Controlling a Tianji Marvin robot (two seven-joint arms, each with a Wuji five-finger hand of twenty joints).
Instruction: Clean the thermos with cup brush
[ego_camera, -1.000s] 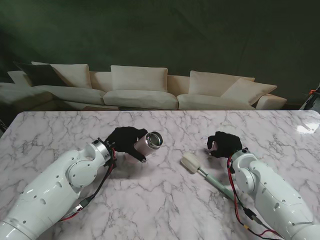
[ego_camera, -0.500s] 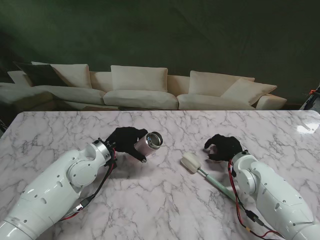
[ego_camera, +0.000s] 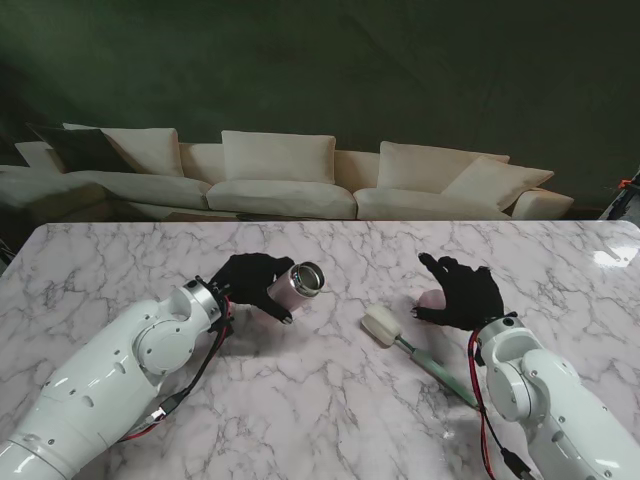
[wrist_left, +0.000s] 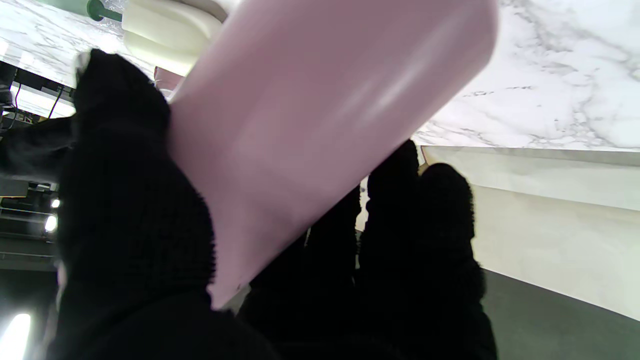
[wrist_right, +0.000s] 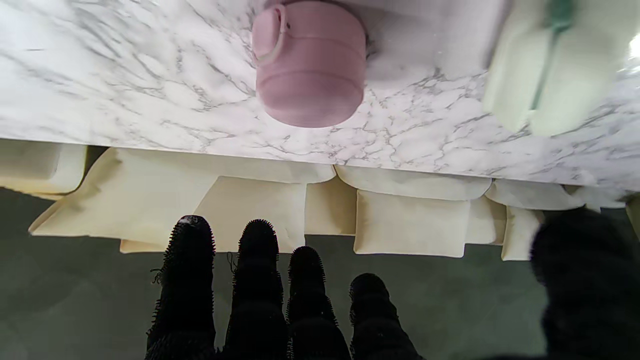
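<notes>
Parts of the scene are hard for you to see. From the stand, the pink lid (ego_camera: 431, 298) is mostly hidden behind the right hand (ego_camera: 462, 295), so only a small pink edge peeks out. The far end of the cup brush (ego_camera: 418, 348) handle slips out of sight under the right arm. In the left wrist view the thermos (wrist_left: 320, 130) fills most of the picture, and you cannot see its open mouth there.

The thermos (ego_camera: 296, 284) is pink with a shiny silver rim. It is lifted off the marble table (ego_camera: 330, 400) and tipped on its side, with the open mouth pointing to the robot's right. You cannot make out what is inside. The left hand (ego_camera: 252, 281) is wrapped around its body, black fingers (wrist_left: 135, 210) curled tight on both sides.

The right hand is spread wide, fingers (wrist_right: 257, 290) apart, holding nothing. It hovers just over the lid (wrist_right: 310, 62), which sits upright on the table. The cup brush lies flat, its cream sponge head (ego_camera: 380, 325) between the two hands and its green handle running back toward you.
</notes>
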